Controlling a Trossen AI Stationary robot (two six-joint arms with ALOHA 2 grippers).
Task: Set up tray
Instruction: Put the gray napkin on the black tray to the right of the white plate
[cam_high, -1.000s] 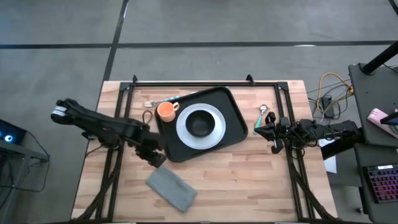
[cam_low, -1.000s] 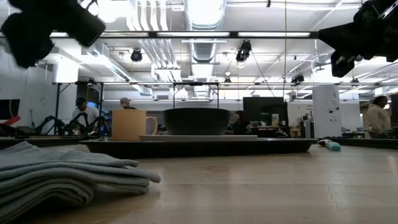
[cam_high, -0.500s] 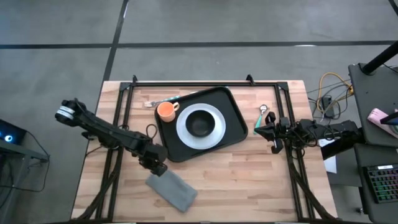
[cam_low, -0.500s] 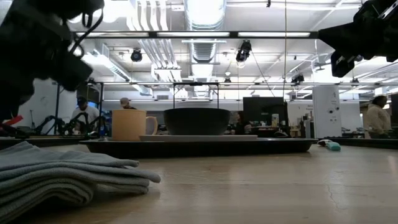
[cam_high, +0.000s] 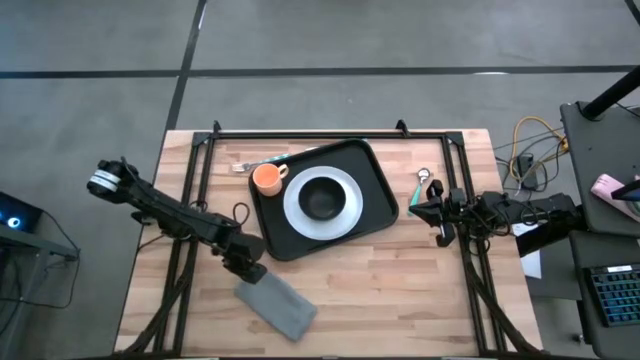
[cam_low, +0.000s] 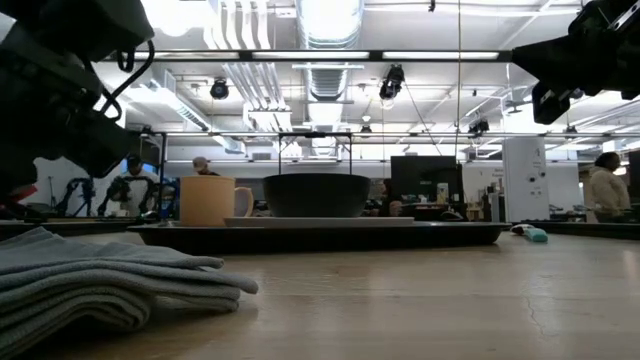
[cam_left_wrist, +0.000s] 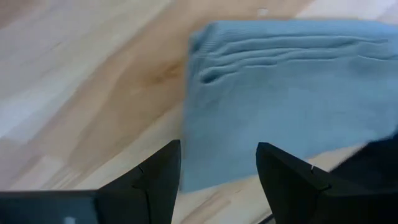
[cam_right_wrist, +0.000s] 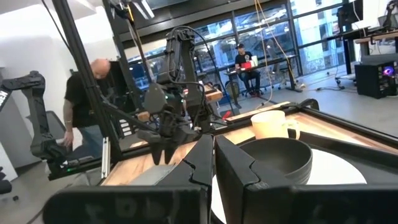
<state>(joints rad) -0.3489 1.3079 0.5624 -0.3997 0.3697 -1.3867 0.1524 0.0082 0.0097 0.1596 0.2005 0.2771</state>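
The black tray (cam_high: 378, 205) lies mid-table and carries a white plate (cam_high: 343, 212) with a dark bowl (cam_high: 320, 199) and an orange mug (cam_high: 266, 178). In the low view the tray (cam_low: 320, 236), mug (cam_low: 208, 200) and bowl (cam_low: 316, 195) stand in a row. A grey folded cloth (cam_high: 278, 306) lies flat on the table near its near edge. My left gripper (cam_high: 249, 270) is open and hovers over the cloth's end (cam_left_wrist: 273, 93), with its fingers (cam_left_wrist: 158, 177) on either side of the cloth's corner. My right gripper (cam_high: 416, 210) is shut and waits to the right of the tray.
A teal-handled utensil (cam_high: 423, 183) lies right of the tray, also seen in the low view (cam_low: 534, 234). A fork (cam_high: 243, 166) rests near the far edge, left of the tray. Bare wood (cam_high: 400, 280) spreads near the tray's near side. People show in the room beyond (cam_right_wrist: 84, 93).
My left gripper has moved from beside the tray's left corner toward the table's near edge and down, and now stands over the grey cloth's end. The cloth, the tray and my right arm have kept still.
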